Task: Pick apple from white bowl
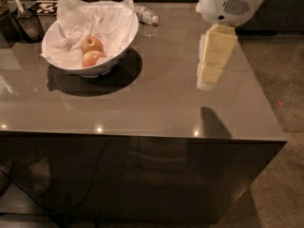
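The white bowl (124, 42) stands on the back left of the glossy brown table (156, 108) and is lined with crumpled white paper. Two reddish-yellow apples lie in it: one (92, 44) behind, the other (91, 59) in front, touching. My gripper (205, 83) hangs from the white arm head (230, 4), pointing down above the right half of the table. It is well to the right of the bowl and holds nothing.
A small plastic water bottle (145, 16) lies behind the bowl to its right. A dark scoop-like utensil (24, 23) and a black-and-white marker card (45, 6) sit at the back left. The table's front and right edges drop to carpeted floor (280, 80).
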